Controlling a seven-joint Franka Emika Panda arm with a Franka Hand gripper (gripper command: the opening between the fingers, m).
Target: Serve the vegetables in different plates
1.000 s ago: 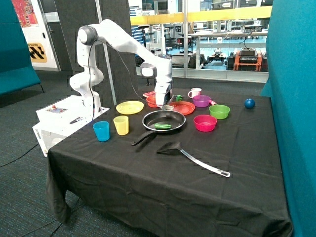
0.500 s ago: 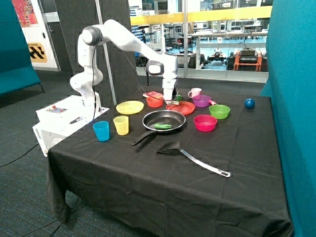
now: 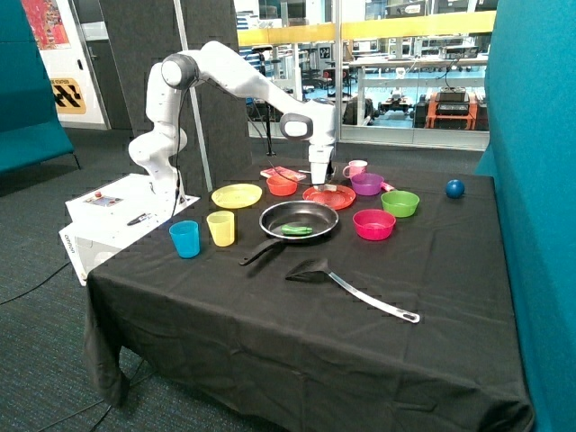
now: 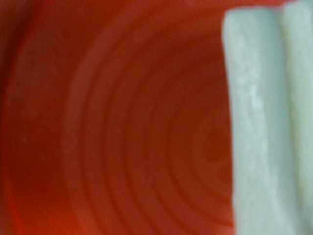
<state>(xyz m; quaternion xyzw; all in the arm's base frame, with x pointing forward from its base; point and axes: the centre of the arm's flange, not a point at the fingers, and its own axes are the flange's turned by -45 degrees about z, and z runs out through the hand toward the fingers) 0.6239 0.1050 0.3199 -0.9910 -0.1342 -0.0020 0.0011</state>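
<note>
My gripper (image 3: 321, 184) is low over the red-orange plate (image 3: 340, 197), behind the black frying pan (image 3: 270, 219). It is letting go of the white oblong vegetable piece (image 4: 259, 127). The wrist view shows that piece close up against the ringed surface of the red-orange plate (image 4: 122, 122). The green pod-like vegetable (image 3: 296, 230) lies in the pan. The yellow plate (image 3: 236, 195) is beside the pan, towards the robot's base, with nothing on it.
An orange bowl (image 3: 282, 184), a purple bowl (image 3: 366, 184), a green bowl (image 3: 400, 203), a pink bowl (image 3: 373, 224) and a mug (image 3: 355, 168) surround the red-orange plate. A blue cup (image 3: 184, 239), a yellow cup (image 3: 220, 228) and a spatula (image 3: 351, 288) are nearer the front.
The gripper has moved with the white piece from above the far rim of the pan, past the orange bowl, to over the red-orange plate. The green pod has not moved.
</note>
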